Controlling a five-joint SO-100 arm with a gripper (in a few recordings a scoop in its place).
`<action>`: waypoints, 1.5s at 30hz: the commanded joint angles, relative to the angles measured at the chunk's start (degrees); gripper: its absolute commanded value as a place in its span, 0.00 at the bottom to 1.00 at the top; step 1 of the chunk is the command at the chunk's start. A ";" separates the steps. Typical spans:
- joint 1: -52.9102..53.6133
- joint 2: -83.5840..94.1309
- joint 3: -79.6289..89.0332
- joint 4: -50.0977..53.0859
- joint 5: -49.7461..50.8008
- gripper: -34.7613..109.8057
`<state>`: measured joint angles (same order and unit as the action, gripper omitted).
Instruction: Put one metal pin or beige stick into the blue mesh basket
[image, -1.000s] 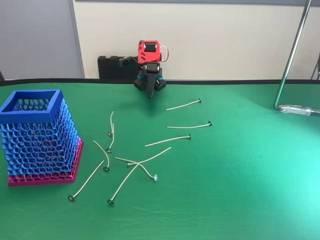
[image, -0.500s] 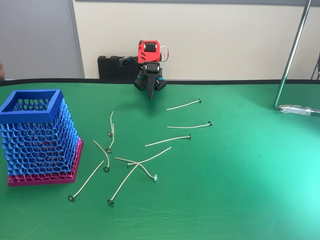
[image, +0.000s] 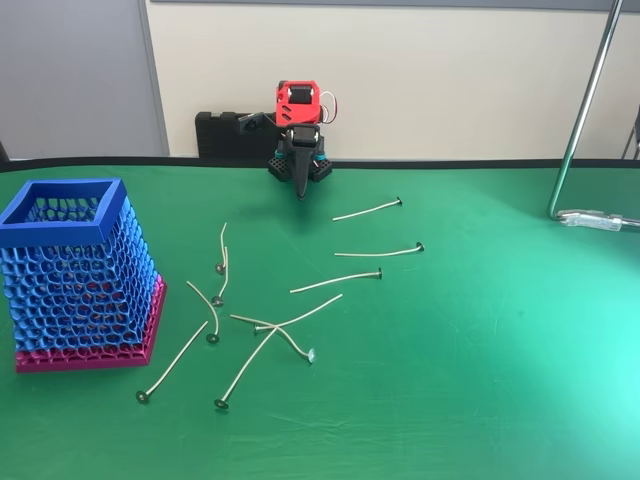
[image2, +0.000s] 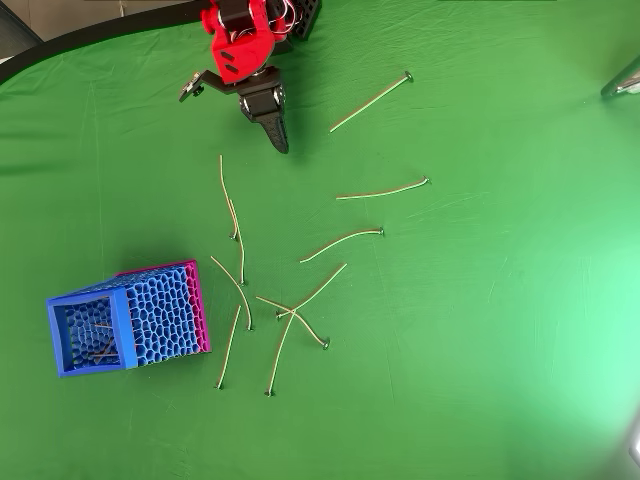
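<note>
Sticks (image2: 97, 340) faint inside basket (image2: 160, 318)

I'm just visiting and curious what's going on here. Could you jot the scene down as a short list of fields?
Surface: green table
Arm: red and black, at the table's far edge
Gripper: closed, empty, pointing down near the table
Sticks: about ten thin beige ones scattered loose, e.g. nearest stick
Basket: blue mesh basket, magenta base, at left in the fixed view
Basket contents: a few sticks visible from overhead
</note>
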<state>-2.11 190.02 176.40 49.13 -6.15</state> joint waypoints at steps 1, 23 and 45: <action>-0.35 0.44 0.26 0.44 0.18 0.25; -2.55 -14.50 -9.49 -4.48 -2.81 0.24; 1.58 -47.90 -46.67 12.39 4.39 0.24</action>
<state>-1.93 145.28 136.76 61.00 -2.20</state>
